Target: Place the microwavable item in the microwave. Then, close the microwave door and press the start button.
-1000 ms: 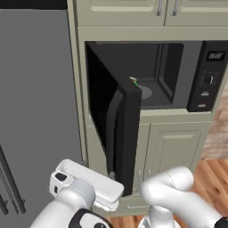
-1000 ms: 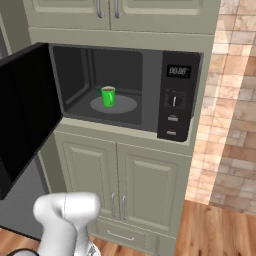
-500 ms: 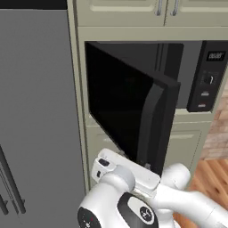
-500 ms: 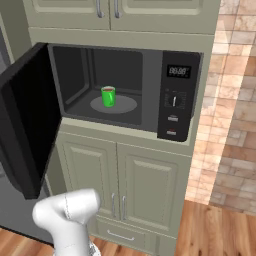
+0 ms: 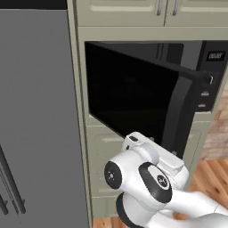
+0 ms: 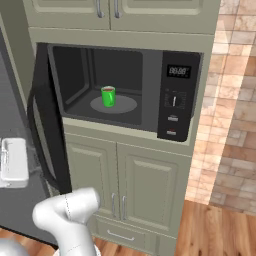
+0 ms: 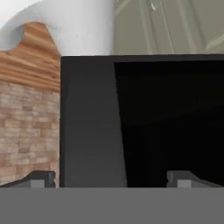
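Green mug (image 6: 108,96) inside microwave (image 6: 150,95)

Green mug (image 6: 108,96) stands upright on the round turntable (image 6: 125,105); turntable inside microwave (image 6: 150,90).

The mug (image 6: 108,96) stands on the turntable (image 6: 114,105) inside the microwave (image 6: 120,90), left of the control panel (image 6: 177,102). The microwave door (image 5: 133,95), hinged on the left, stands partly open in front of the cavity. Cabinets sit above (image 6: 120,12) and below (image 6: 130,187) the microwave. The fridge (image 5: 38,116) stands to the left, a brick wall (image 6: 232,100) to the right.
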